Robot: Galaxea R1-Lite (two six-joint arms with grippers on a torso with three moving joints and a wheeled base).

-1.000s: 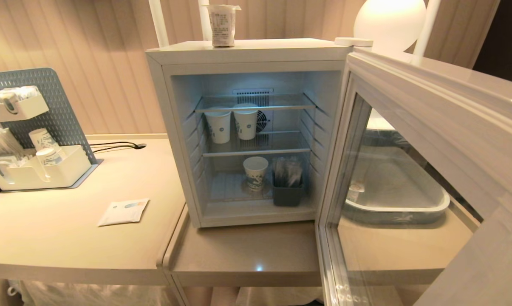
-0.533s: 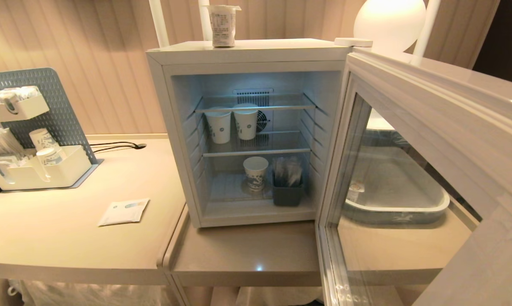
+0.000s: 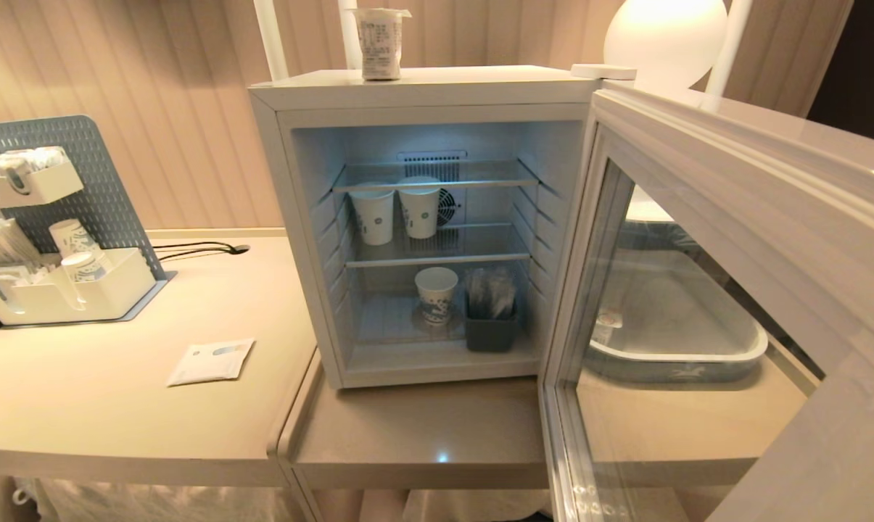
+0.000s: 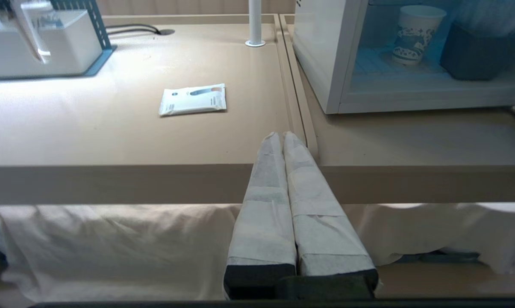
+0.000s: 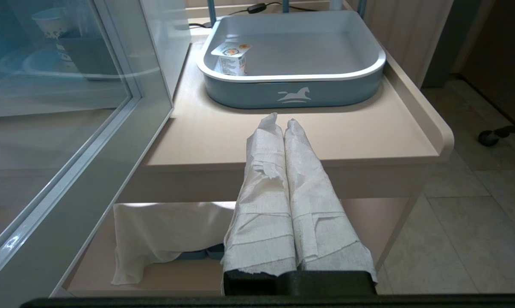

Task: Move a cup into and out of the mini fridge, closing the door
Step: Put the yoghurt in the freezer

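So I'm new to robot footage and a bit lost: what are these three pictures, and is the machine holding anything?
One camera sits on the robot's head; one rides behind each gripper. The head view shows the mini fridge with its door swung open, paper cups on its shelves and the cup standing on top. The left gripper hangs before the table's edge, near a white sachet. The right gripper faces a blue tray holding a small tub. Both are shut and empty.

3 paper cups [image 3: 420, 208] sit in the fridge, a white sachet [image 3: 211, 361] lies on the table [image 3: 103, 406], blue tray [image 5: 293, 92] right.
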